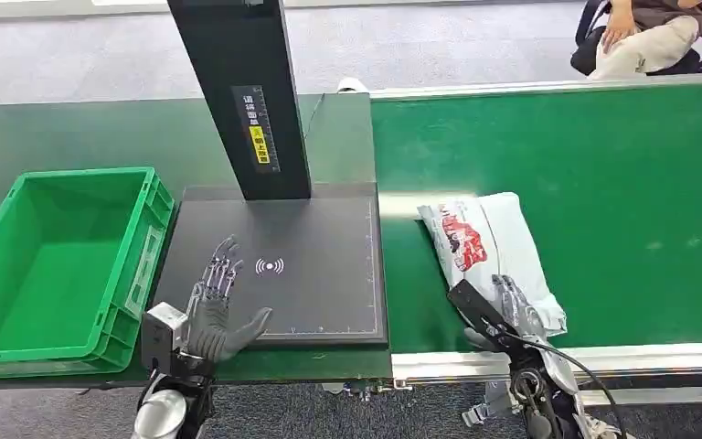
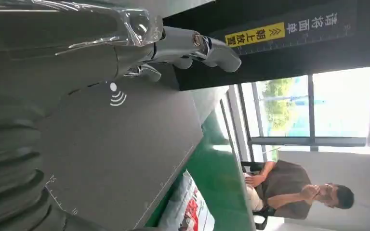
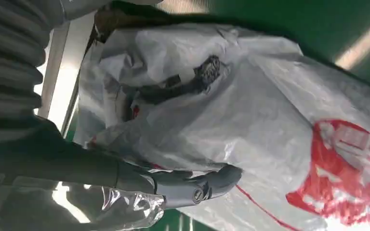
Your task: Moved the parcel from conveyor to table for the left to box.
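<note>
A white plastic parcel (image 1: 489,242) with red print lies on the green conveyor belt (image 1: 622,201), close to its near edge. My right hand (image 1: 512,311) is on the parcel's near end. In the right wrist view the dark fingers (image 3: 192,82) dig into the crumpled bag (image 3: 270,110), but the hand is open and does not grip the parcel. My left hand (image 1: 215,306) hovers over the black scanner pad (image 1: 320,293) on the table, fingers spread and holding nothing; its fingers (image 2: 212,48) also show in the left wrist view above the pad (image 2: 125,154).
A green crate (image 1: 82,176) stands left of the pad. A black post (image 1: 242,91) rises from the pad's far side. The conveyor's metal rail (image 1: 603,358) runs along the near edge. A person (image 1: 649,37) sits beyond the belt.
</note>
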Action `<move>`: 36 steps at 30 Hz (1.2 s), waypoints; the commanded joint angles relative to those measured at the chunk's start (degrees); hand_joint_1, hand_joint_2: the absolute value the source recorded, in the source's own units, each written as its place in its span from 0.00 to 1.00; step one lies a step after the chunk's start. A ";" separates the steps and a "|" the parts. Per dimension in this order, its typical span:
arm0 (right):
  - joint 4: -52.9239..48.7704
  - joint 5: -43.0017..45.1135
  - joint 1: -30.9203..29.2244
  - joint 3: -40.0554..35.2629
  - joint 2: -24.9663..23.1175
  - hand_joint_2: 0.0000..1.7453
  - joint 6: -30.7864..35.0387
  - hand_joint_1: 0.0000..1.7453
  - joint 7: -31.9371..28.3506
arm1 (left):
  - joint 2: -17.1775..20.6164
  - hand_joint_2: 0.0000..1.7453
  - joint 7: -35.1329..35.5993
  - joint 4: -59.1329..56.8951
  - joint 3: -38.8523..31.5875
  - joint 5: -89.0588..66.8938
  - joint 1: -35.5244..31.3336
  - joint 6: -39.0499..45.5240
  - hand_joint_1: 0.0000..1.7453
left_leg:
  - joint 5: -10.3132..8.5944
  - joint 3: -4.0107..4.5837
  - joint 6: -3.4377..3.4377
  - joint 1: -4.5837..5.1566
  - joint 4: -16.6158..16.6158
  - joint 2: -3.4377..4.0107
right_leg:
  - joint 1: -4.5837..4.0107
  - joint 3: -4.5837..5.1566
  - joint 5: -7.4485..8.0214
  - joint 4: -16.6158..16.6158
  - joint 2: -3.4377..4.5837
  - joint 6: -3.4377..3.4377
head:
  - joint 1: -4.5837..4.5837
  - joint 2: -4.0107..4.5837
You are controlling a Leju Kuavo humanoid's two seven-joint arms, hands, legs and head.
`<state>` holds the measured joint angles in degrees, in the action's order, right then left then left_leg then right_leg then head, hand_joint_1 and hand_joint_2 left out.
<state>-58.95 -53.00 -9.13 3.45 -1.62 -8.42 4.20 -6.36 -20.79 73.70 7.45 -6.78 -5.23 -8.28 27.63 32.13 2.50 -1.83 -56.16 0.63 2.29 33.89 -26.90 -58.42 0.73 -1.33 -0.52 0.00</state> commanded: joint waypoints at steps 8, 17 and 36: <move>8.42 1.48 -3.25 -4.33 1.03 1.00 -2.94 1.00 0.39 | -0.69 1.00 1.19 -1.86 -0.56 -0.43 -0.58 0.27 0.00 | 0.00 -0.16 -0.16 -0.04 0.07 -0.05 | -0.08 -0.20 0.02 0.13 -0.08 0.17 | -0.02 0.00; 10.74 1.45 -4.93 -5.87 0.86 1.00 -3.14 1.00 0.26 | -0.43 1.00 1.21 -1.20 -0.64 -0.44 0.12 0.64 0.00 | 0.01 -0.16 -0.10 -0.02 0.04 -0.01 | -0.05 -0.18 0.01 0.08 -0.02 0.11 | 0.00 0.00; -0.67 14.01 -4.85 -2.27 -1.99 1.00 8.70 1.00 -10.60 | -0.25 1.00 1.02 6.22 -2.95 -0.20 6.33 1.41 0.00 | 0.04 -0.06 -0.11 0.03 0.01 0.09 | -0.01 -0.03 0.00 -0.02 0.07 0.12 | -0.02 0.00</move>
<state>-50.29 -46.55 -14.62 -3.06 -1.46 -8.82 -1.97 -6.47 -19.61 74.95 6.86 -7.10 -3.49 -6.69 27.63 32.10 2.50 -1.83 -56.16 0.63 2.29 33.82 -26.90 -58.43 0.73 -1.34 -0.55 0.00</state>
